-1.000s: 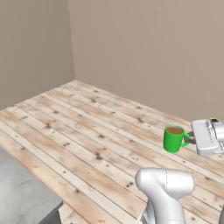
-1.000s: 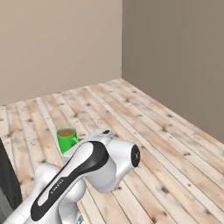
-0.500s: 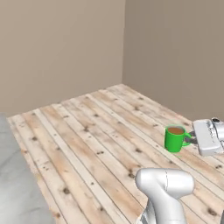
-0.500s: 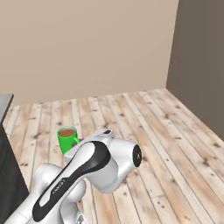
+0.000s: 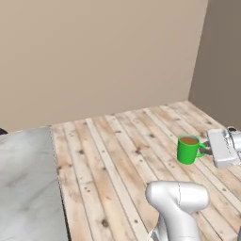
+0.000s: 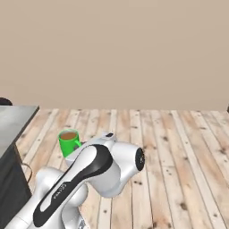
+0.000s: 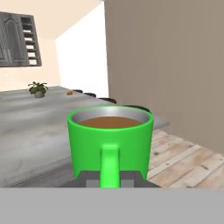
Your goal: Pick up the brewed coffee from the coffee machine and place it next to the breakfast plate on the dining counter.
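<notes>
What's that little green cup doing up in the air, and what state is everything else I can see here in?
Green mug: upright, carried above the floor, brown coffee near its rim.
Gripper: jaws shut on the mug's handle.
Dining counter: ahead of the mug, the mug not yet over it.
Potted plant: upright at the counter's far end.

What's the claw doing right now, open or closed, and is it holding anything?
Claw: closed on the handle of the green mug of coffee, carrying it upright above the floor.

Potted plant (image 7: 38, 89) on dining counter (image 7: 30, 131) behind mug (image 7: 110, 140).
</notes>
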